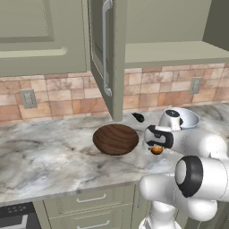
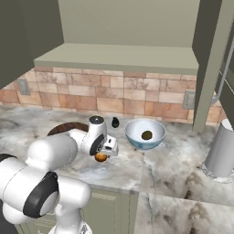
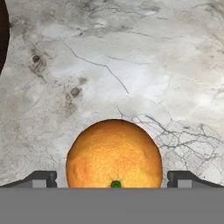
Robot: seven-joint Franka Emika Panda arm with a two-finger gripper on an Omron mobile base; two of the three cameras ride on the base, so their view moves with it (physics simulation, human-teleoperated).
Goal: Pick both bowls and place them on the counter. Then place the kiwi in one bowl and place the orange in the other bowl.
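The orange (image 3: pixel 113 153) lies on the marble counter (image 3: pixel 131 65), and my gripper (image 3: pixel 113 179) stands open over it with one fingertip (image 3: pixel 41 178) on each side, apart from the skin. From the base, the orange (image 1: pixel 156 150) (image 2: pixel 100 157) sits just under the gripper (image 1: pixel 156 146) (image 2: pixel 102 154). The dark wooden bowl (image 1: pixel 116 139) (image 2: pixel 64 128) stands on the counter to its left. The white-and-blue bowl (image 2: pixel 137 141) (image 1: pixel 190 118) stands to the right and holds the kiwi (image 2: pixel 146 135).
A small black pointed thing (image 1: pixel 138 117) (image 2: pixel 115 122) lies near the backsplash between the bowls. A grey canister (image 2: pixel 221 153) stands at the far right. An open cabinet door (image 1: pixel 105 53) hangs above the wooden bowl.
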